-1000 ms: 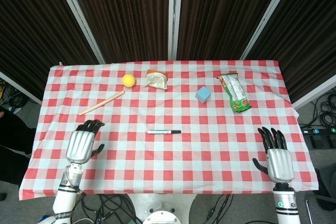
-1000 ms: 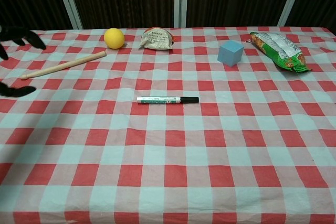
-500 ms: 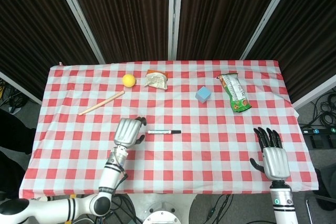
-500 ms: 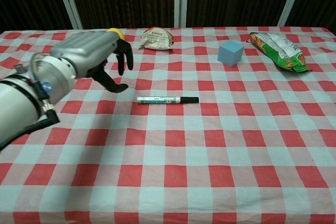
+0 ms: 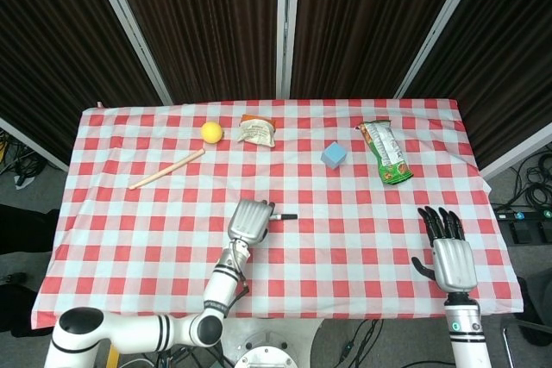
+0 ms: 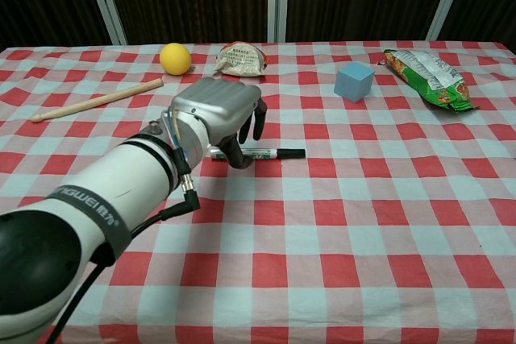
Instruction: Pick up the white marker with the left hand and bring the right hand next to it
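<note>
The step in hand is the reach for the pick-up: the left hand hovers directly over the white end of the white marker, which lies flat on the red-and-white checked tablecloth near the middle of the table, its black cap pointing toward the robot's right. In the chest view the fingers curl downward on the far side of the barrel and the thumb hangs on the near side, so the hand straddles the marker with a gap left around it; it appears to hold nothing, and whether any fingertip touches the barrel cannot be told. In the head view the hand covers most of the white barrel, with only the cap end showing beyond it. The right hand rests well apart near the table's right edge, fingers spread and empty. The next move seems to call for lowering the left hand a little and closing thumb and fingers across the thin barrel without rolling it away, then lifting; only after that should the right hand travel inward to stand beside it. The wooden stick, yellow ball, crumpled wrapper, blue cube and green snack bag lie farther back, clear of the grasp.
</note>
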`<act>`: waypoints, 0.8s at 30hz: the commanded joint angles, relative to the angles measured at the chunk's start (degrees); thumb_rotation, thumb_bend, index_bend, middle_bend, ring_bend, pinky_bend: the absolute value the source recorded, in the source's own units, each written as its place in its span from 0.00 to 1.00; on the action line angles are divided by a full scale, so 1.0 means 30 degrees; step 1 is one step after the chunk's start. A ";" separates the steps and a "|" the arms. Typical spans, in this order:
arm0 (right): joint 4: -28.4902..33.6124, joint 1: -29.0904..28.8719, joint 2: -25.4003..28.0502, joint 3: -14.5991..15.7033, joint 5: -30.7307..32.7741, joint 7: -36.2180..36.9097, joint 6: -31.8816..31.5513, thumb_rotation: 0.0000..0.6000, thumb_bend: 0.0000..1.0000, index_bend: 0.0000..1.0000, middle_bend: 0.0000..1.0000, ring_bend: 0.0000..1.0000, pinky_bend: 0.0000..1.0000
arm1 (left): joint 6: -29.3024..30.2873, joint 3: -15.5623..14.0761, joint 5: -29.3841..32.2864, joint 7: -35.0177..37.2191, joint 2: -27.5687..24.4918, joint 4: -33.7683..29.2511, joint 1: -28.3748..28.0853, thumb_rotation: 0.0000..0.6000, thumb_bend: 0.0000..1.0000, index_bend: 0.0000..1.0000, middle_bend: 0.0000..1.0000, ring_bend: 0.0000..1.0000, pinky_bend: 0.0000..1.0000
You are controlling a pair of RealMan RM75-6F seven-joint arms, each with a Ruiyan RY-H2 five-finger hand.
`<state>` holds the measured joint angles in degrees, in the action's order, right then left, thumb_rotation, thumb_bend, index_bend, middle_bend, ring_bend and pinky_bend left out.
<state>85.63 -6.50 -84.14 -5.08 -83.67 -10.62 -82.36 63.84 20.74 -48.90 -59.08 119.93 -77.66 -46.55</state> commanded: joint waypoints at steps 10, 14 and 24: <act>-0.0176 -0.0108 -0.0213 0.0020 -0.0013 -0.0351 -0.0124 1.00 0.06 0.09 0.08 0.00 0.00 | -0.0216 0.0012 0.0712 0.0567 0.0939 0.2403 -0.1162 1.00 0.28 0.46 0.49 0.94 0.95; -0.0280 -0.0192 -0.0453 0.0163 -0.0333 -0.0506 -0.0221 1.00 0.06 0.09 0.08 0.00 0.00 | -0.0051 0.0100 0.0898 0.0541 0.1014 0.2626 -0.1393 1.00 0.28 0.46 0.48 0.94 0.95; -0.0436 -0.0155 -0.0600 0.0449 -0.0715 -0.0502 -0.0445 1.00 0.06 0.09 0.08 0.00 0.00 | 0.0257 -0.0109 0.1846 -0.0217 0.1098 0.3068 -0.1664 1.00 0.28 0.46 0.48 0.94 0.95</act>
<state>84.33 -6.97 -85.95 -3.74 -85.80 -12.14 -83.69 64.60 20.57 -43.77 -59.39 123.15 -68.70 -51.41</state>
